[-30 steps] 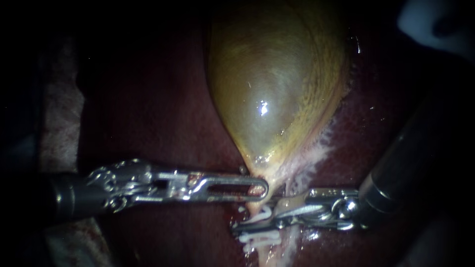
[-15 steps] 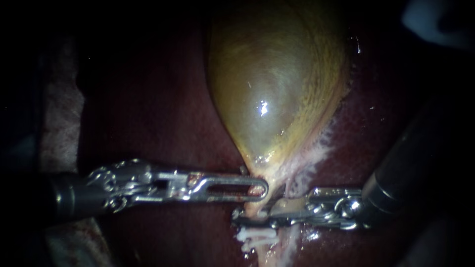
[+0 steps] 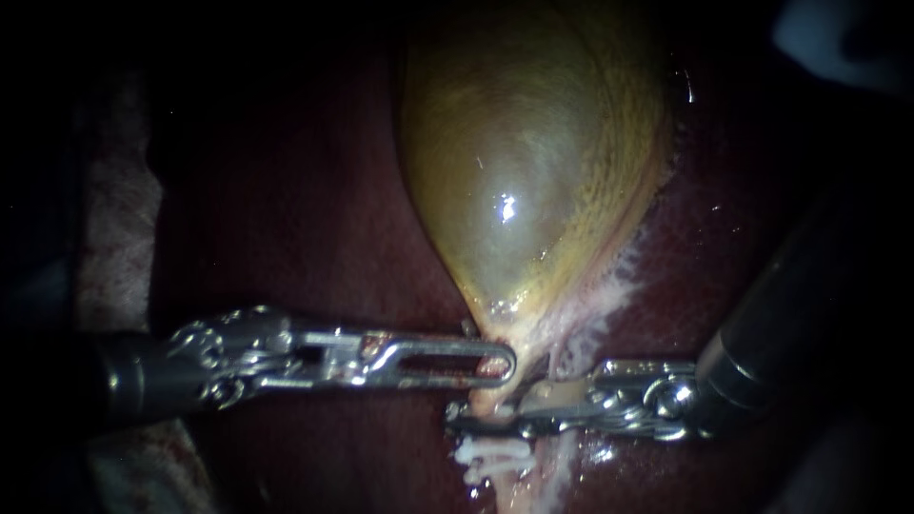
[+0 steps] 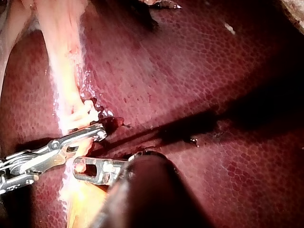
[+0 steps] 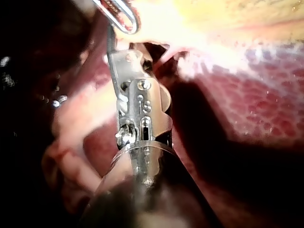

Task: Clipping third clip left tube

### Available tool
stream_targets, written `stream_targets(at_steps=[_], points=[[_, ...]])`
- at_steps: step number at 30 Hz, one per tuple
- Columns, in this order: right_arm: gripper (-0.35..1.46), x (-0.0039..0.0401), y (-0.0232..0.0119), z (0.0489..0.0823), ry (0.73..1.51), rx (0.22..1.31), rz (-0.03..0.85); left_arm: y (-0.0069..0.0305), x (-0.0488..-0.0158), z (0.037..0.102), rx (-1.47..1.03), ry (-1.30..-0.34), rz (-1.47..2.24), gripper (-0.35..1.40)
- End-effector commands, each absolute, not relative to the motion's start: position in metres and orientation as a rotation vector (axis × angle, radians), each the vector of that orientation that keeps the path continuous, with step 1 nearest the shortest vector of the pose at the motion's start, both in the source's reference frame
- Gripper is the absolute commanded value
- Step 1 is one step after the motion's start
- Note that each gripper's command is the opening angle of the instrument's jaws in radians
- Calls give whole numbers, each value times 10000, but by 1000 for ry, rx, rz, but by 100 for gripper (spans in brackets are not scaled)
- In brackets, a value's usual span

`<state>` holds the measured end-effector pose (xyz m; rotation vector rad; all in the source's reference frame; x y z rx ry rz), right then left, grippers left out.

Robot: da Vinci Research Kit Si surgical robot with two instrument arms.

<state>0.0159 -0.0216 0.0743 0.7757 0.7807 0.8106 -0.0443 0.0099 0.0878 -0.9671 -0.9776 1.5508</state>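
The yellow-green gallbladder narrows to a pale neck on the dark red liver. My left instrument comes in level from the left. Its slotted jaws are shut on the gallbladder neck. My right instrument reaches in from the right just below it. Its jaws lie together across the pale tube and are shut on it. White clips sit on the tube just beyond those jaws. In the left wrist view the right instrument crosses the tube beside the clips, ahead of my left instrument.
White frayed tissue runs along the gallbladder's right edge toward the neck. A thin pale strand descends beside the right instrument's jaws. Pale cloth-like material lies at the far left. The right shaft fills the lower right.
The right instrument's jaws have closed together across the tube and shifted slightly toward the gallbladder neck. The white clip seen between them no longer shows. The left instrument has held still.
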Motion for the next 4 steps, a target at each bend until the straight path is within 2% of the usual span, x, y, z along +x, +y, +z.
stream_targets(at_steps=[1, 4], points=[[-29, 159, -216, 743, 781, 776, 810, 99, -443, 878, -967, -978, 1551, -35], [-29, 159, -216, 744, 781, 776, 810, 99, -443, 878, -967, -978, 1551, -35]])
